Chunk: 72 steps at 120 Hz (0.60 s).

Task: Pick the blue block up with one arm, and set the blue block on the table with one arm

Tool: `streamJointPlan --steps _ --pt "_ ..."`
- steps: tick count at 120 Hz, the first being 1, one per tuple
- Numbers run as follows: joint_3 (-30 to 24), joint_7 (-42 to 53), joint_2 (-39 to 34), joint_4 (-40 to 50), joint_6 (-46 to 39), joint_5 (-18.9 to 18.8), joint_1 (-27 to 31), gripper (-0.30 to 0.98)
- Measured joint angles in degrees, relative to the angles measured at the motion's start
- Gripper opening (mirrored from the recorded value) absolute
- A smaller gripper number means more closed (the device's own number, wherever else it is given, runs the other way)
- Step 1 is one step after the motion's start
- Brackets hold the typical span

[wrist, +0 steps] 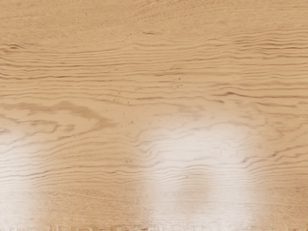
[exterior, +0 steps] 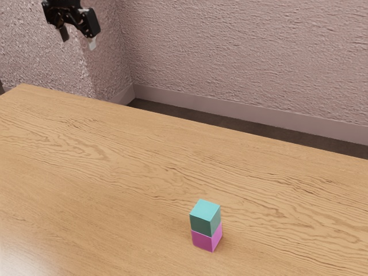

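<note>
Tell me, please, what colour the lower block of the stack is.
The lower block is magenta, a pinkish purple; it shows best in the exterior view.

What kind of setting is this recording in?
Probably a plain room indoors, simulated: a wood-grain table, a rough-textured wall and a baseboard running along its foot.

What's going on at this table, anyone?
Nothing is being handled at the moment. My gripper is open and empty, up at the exterior view's upper left, well away from the blocks. The blue block sits on top of the magenta block on the table, not yet picked up.
</note>
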State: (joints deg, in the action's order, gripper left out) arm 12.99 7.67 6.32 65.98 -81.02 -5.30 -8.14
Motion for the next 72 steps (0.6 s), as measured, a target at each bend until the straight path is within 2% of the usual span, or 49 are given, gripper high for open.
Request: streamJointPlan --steps 21,30,44,59,72 --pt "0.6 0.5 0.9 1.4 0.6 0.1 0.3 0.69" --pt "-0.8 0.7 1.4 3.2 -0.1 0.5 0.7 0.69" --pt "-2.9 0.4 1.3 14.7 -7.6 2.4 -2.7 0.69" --pt "-3.2 -1.8 5.2 17.5 -13.5 6.7 -5.8 0.69" --pt "-3.1 -4.2 5.1 22.6 -19.0 9.3 -10.5 0.69"
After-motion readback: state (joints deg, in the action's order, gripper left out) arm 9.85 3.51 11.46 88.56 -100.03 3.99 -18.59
